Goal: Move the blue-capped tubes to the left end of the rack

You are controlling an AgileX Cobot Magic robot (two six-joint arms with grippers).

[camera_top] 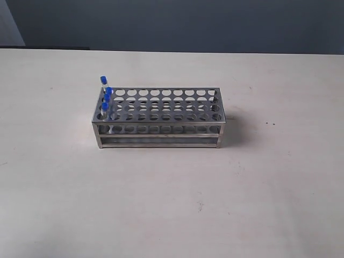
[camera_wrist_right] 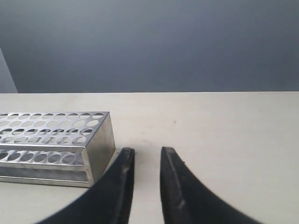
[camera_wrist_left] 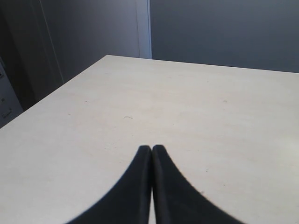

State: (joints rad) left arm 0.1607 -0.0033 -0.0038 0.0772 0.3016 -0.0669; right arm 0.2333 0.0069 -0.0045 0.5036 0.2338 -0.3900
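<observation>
My right gripper [camera_wrist_right: 147,151] spread, empty, well short of rack [camera_wrist_right: 100,142]. My left gripper [camera_wrist_left: 152,148] pressed together above bare desk [camera_wrist_left: 187,107]. Blue-capped tubes [camera_top: 105,98] stand in rack's left end.

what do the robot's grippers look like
The left gripper and right gripper match: plain matte black, each with two smooth curved jaws tapering to narrow rounded tips. No cables or markings show; the arms themselves are out of view.

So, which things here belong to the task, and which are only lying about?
For the job: rack; blue-capped tubes, standing at its left end.
Just there: table; dark wall behind. No loose items show.
</observation>
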